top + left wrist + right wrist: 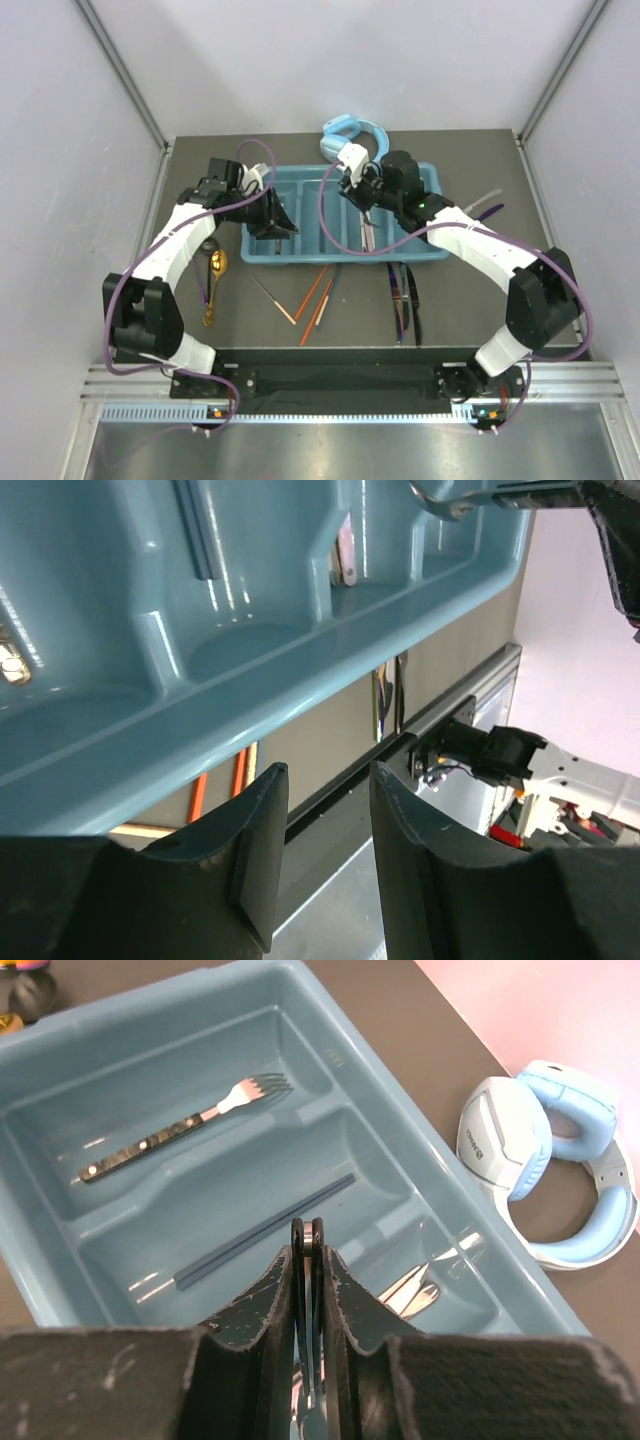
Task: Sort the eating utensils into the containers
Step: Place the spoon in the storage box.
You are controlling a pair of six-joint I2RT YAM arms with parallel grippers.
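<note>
The teal tray [420,180] lies at the back middle of the table, its long compartments side by side. My right gripper [366,203] hangs over the tray's middle, shut on a dark-handled utensil [307,1235] whose silver end points down. In the tray lie a fork [185,1130], a blue-grey chopstick [265,1232] and silver utensils [420,1290]. My left gripper [325,780] stands open and empty at the tray's near left corner [300,680]. In front of the tray lie a gold spoon [213,285], orange chopsticks [318,298] and dark knives [403,295].
Light blue headphones [350,133] rest just behind the tray. A pale thin object [487,204] lies right of the tray. Grey walls close in the table on three sides, and a metal rail [340,380] runs along its near edge.
</note>
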